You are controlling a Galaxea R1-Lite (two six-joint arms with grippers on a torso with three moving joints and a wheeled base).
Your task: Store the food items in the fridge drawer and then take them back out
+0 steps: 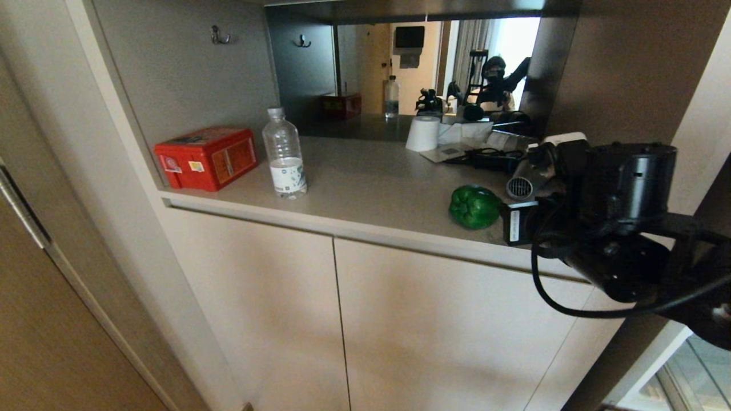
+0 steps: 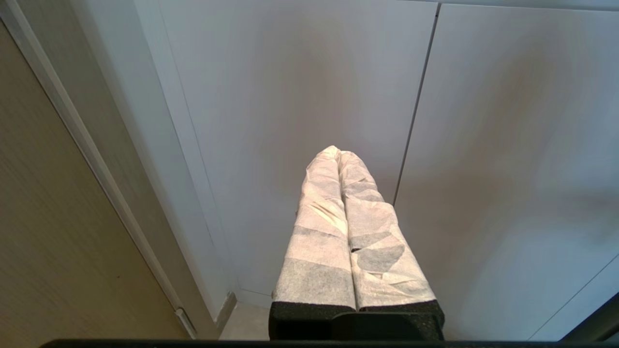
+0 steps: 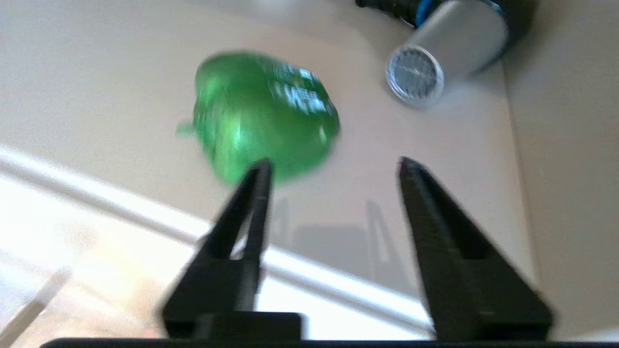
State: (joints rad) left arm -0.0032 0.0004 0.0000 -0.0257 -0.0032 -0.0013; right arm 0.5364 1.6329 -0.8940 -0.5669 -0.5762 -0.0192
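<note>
Right hand [image 3: 333, 166] hovered with its black fingers parted and empty just beside the glossy green lobed bell pepper [image 3: 263, 116] near the beige desk's [image 1: 365, 182] front edge.

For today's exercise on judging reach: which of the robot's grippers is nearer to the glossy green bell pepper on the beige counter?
Right. The right gripper hangs open just beside the glossy green bell pepper, holding nothing. The left gripper points at the beige cabinet doors below the counter.
</note>
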